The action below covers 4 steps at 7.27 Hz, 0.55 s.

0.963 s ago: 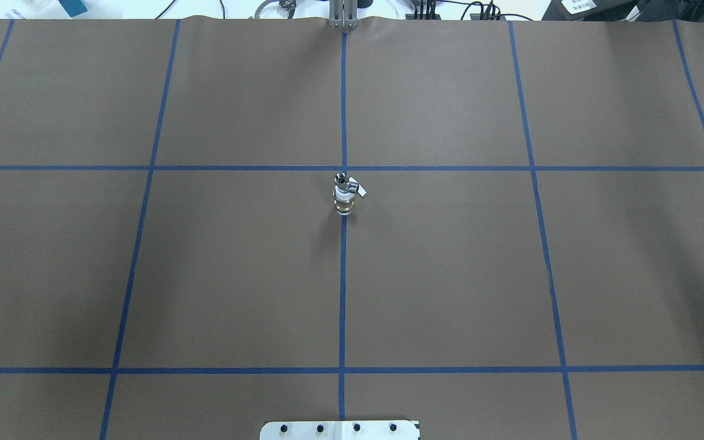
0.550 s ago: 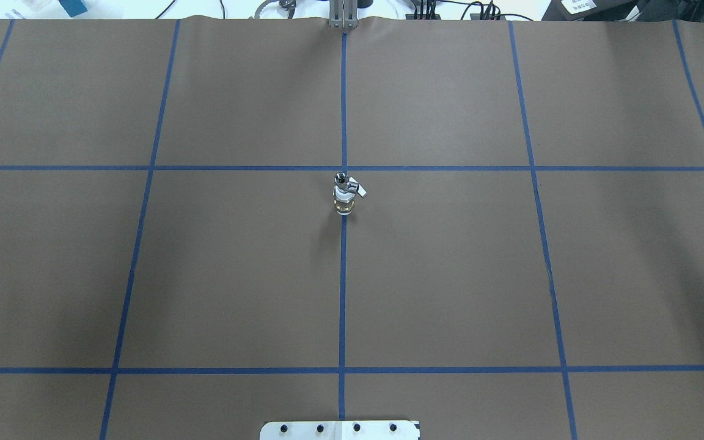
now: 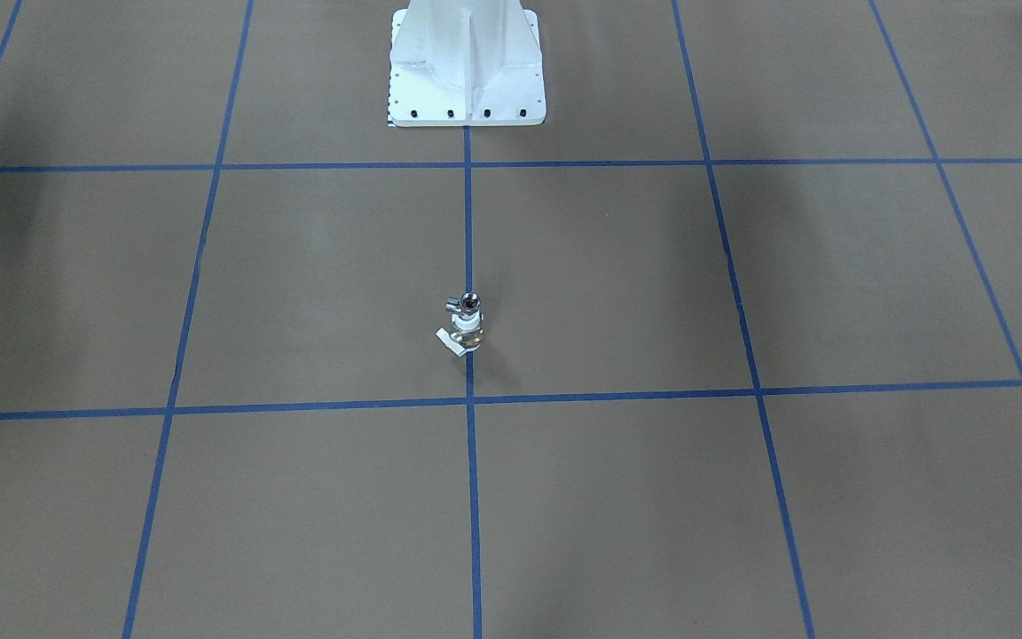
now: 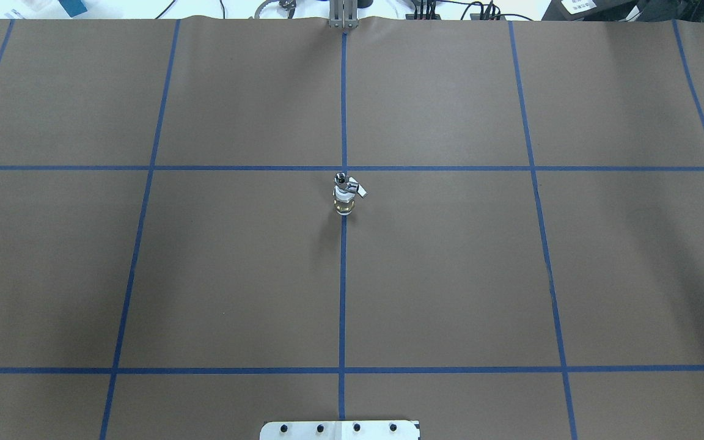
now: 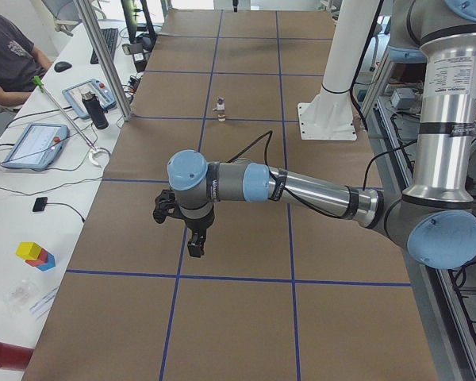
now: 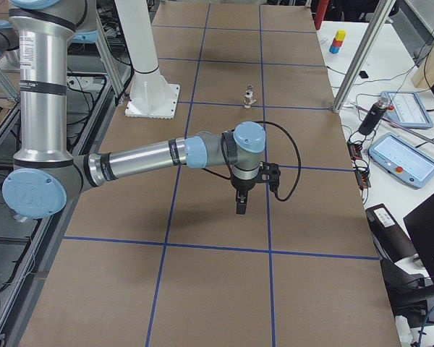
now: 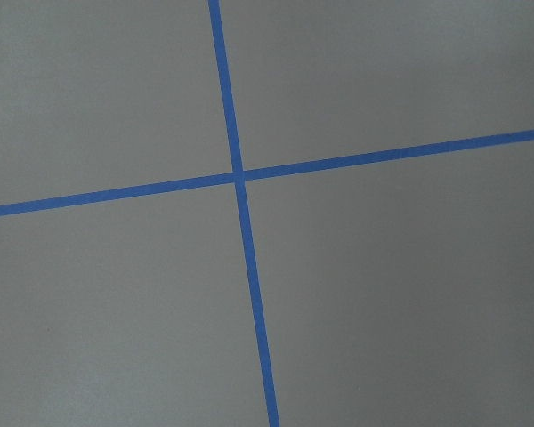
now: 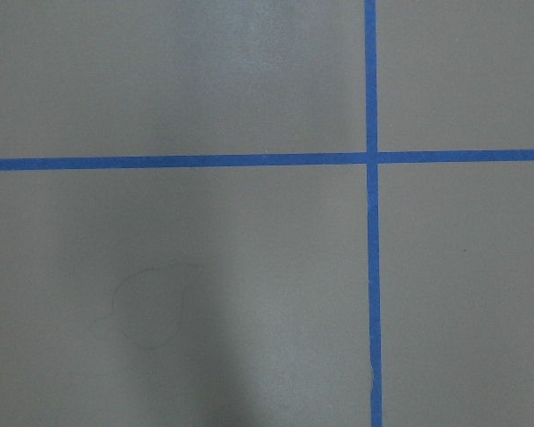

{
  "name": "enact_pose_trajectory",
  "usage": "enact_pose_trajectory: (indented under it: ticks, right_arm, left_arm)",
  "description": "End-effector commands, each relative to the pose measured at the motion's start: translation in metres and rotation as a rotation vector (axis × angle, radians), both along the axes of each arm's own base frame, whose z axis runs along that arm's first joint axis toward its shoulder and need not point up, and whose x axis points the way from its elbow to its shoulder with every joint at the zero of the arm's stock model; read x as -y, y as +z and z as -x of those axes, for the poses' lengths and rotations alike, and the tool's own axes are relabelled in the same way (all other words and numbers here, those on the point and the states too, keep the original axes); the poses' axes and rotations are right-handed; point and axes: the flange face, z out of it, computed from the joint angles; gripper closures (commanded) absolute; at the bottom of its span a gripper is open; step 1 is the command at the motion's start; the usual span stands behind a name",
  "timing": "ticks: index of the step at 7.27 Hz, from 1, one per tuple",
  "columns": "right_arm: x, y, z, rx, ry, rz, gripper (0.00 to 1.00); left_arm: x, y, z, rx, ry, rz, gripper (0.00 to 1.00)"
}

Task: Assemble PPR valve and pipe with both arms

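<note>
The PPR valve point(image 4: 343, 198) stands upright on the brown worktop point(image 4: 236, 275), right on the centre strip of blue tape point(image 4: 342, 293) and just on the robot's side of a tape crossing. Its brass band is at the bottom, the white body above it, and the flat pale tab sticks out to one side. The pipe point(image 4: 340, 179), a small shiny silver stub, sits on top of the valve, touching it. Neither arm is anywhere near the pair. From the left end of the worktop I see the left arm point(image 5: 301, 186) stretched out low and level, its left hand point(image 5: 194, 252) pointing down and hanging above bare paper, well apart from the valve far behind it. From the other end, the right arm point(image 6: 141, 160) reaches out the same way, and its right hand point(image 6: 240, 208) hangs fingers-down over the paper beside a tape line, also well apart from the valve. Both hands are small and dark from here, and I cannot tell whether their fingers are spread or pressed together; I see neither touching the worktop. Both wrist cameras show only brown paper and a cross of blue tape. The white pedestal base point(image 3: 467, 62) stands at the robot's edge.
</note>
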Motion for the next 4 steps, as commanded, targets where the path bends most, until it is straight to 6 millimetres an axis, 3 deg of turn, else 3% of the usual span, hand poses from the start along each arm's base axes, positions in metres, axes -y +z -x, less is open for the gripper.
enact_pose_trajectory:
  ticks: [1,4]
  right_arm:
    - [0.001,0.000,0.000,0.000,0.000,0.000,0.00]
    - [0.001,-0.001,0.000,0.000,0.000,-0.002,0.00]
  left_arm:
    - [0.001,-0.001,0.000,0.000,0.000,-0.002,0.00]
    - [-0.001,-0.015,0.000,-0.003,-0.001,-0.025,0.00]
